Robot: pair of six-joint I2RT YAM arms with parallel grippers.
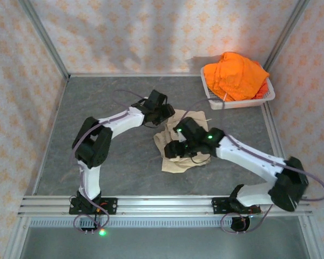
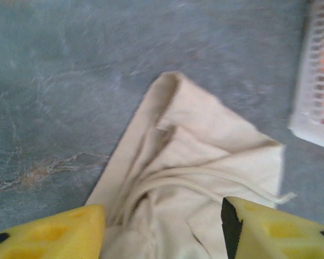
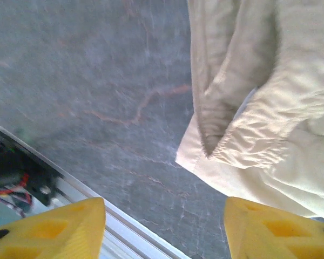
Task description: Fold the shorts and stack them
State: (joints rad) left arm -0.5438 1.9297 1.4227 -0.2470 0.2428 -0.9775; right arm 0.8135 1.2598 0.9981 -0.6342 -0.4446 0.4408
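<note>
The pale beige shorts (image 1: 174, 160) lie crumpled on the grey table between the two arms, also seen as creased cloth (image 2: 194, 167) with a drawstring and as a folded hem (image 3: 259, 118). Bright orange shorts (image 1: 236, 75) are heaped in the white mesh basket (image 1: 224, 103) at the back right. My left gripper (image 1: 163, 112) hangs open above the beige cloth's far edge, its yellow fingers (image 2: 48, 234) apart with cloth under the gap. My right gripper (image 1: 175, 149) is open too, over the near left part of the cloth, yellow fingers (image 3: 281, 229) wide apart above bare table.
The basket wall (image 2: 318, 81) stands just right of the beige cloth's far corner. An aluminium rail (image 1: 162, 204) runs along the table's near edge, well clear of the right gripper (image 3: 124, 226). Patterned walls enclose the table on three sides.
</note>
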